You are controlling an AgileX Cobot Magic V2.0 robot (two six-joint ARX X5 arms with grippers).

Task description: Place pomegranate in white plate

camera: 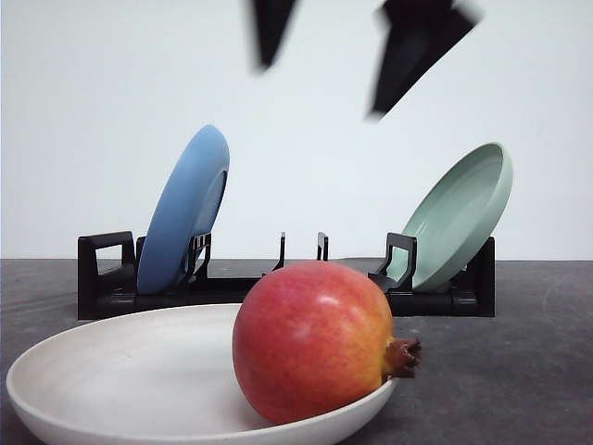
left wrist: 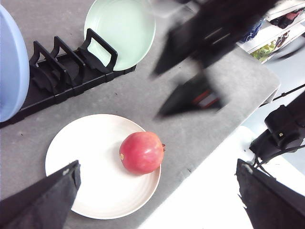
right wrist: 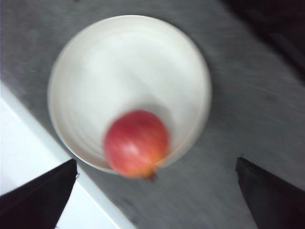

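Jaws spread empty above pomegranate (left wrist: 141,152) resting on white plate (left wrist: 86,157).

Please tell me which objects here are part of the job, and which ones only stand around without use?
Part of the job:
- pomegranate, lying in the plate near its rim
- white plate

Only standing around:
- blue plate, leaning in the rack
- pale green plate, leaning in the rack
- black dish rack
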